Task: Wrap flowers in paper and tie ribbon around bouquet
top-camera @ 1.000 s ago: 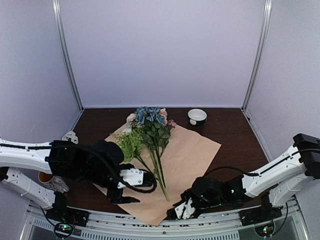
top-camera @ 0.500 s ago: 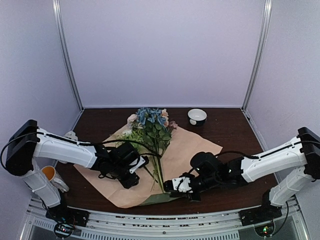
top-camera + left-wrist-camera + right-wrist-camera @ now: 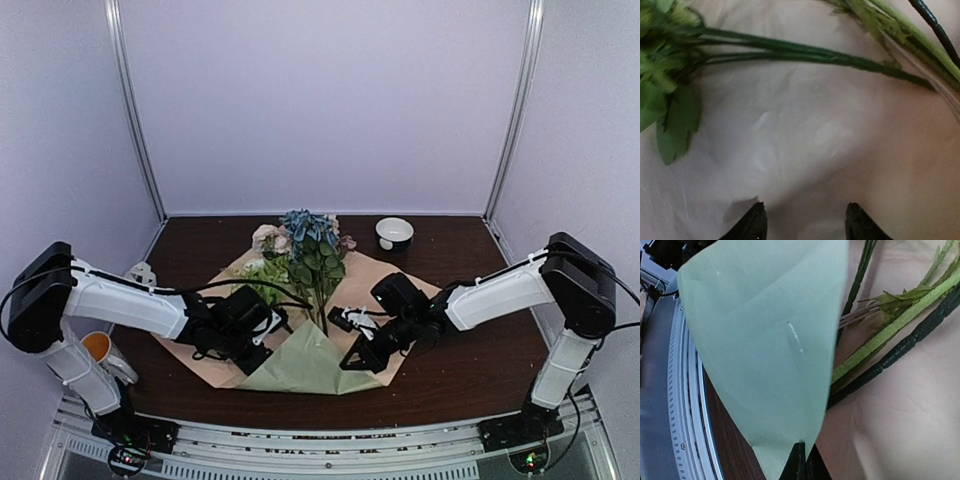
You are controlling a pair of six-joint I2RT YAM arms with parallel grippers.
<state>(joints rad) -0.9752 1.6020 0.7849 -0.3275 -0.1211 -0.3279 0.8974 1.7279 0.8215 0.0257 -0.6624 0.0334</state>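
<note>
Paper [image 3: 300,368] shows a sage-green face on the folded near flap and beige-tan elsewhere. It lies under flowers [image 3: 305,245] with dusty blue and pale pink blooms, green leaves and thin green stems, all on a dark brown, wood-grained worktop [image 3: 470,365]. Behind stands a white bowl [image 3: 394,233] with a dark band, and at the left edge a cup [image 3: 97,350] with an orange inside, while the two arms [image 3: 120,298] are white with black joints and black jaws, set against pale lilac walls [image 3: 320,100].
</note>
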